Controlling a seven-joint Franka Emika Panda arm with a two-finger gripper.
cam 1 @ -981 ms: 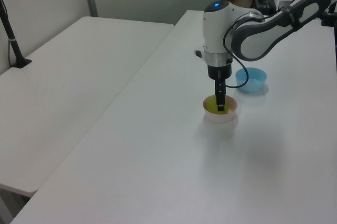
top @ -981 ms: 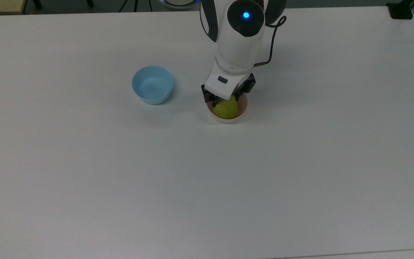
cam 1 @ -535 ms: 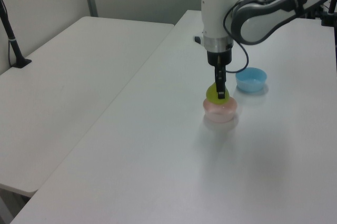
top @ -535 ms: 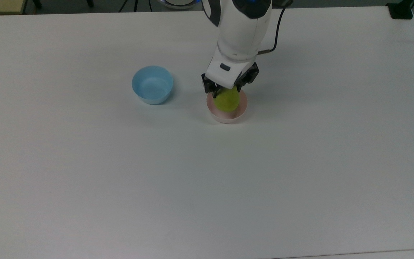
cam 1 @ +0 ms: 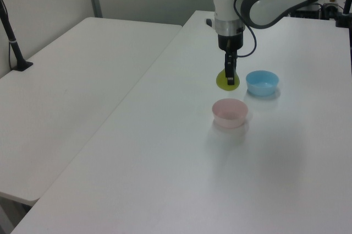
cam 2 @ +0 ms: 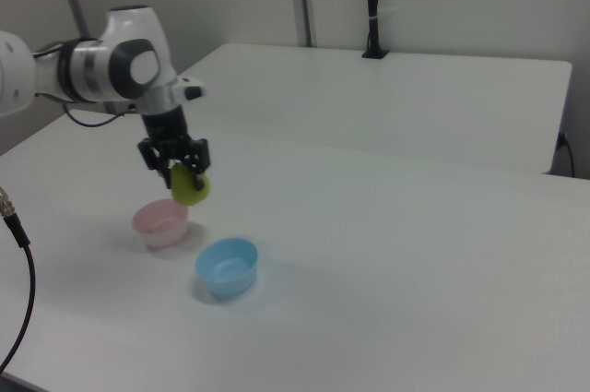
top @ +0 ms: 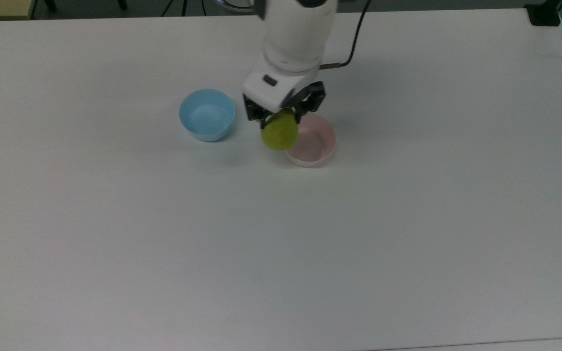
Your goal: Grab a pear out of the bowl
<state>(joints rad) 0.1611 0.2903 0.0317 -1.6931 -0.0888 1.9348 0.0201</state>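
The yellow-green pear (top: pixel 280 134) (cam 1: pixel 227 80) (cam 2: pixel 190 187) hangs in the air, clear of the table, with my gripper (top: pixel 279 119) (cam 1: pixel 229 77) (cam 2: pixel 181 169) shut on its upper part. The pale pink bowl (top: pixel 311 141) (cam 1: pixel 230 113) (cam 2: pixel 161 221) stands empty on the white table. In the top view the pear hangs over the bowl's left rim, between the pink bowl and the light blue one. In the right view it hovers above and just right of the pink bowl.
A light blue bowl (top: pixel 207 114) (cam 1: pixel 262 82) (cam 2: pixel 227 266) stands empty beside the pink one. The white table (top: pixel 281 243) stretches wide and bare around both bowls. A second white table (cam 1: pixel 71 80) adjoins it, with a black post (cam 1: pixel 12 41) (cam 2: pixel 371 5) at its far side.
The gripper has lifted the pear out of the pink bowl and carried it up and toward the top view's left, closer to the blue bowl. The pink bowl now stands empty.
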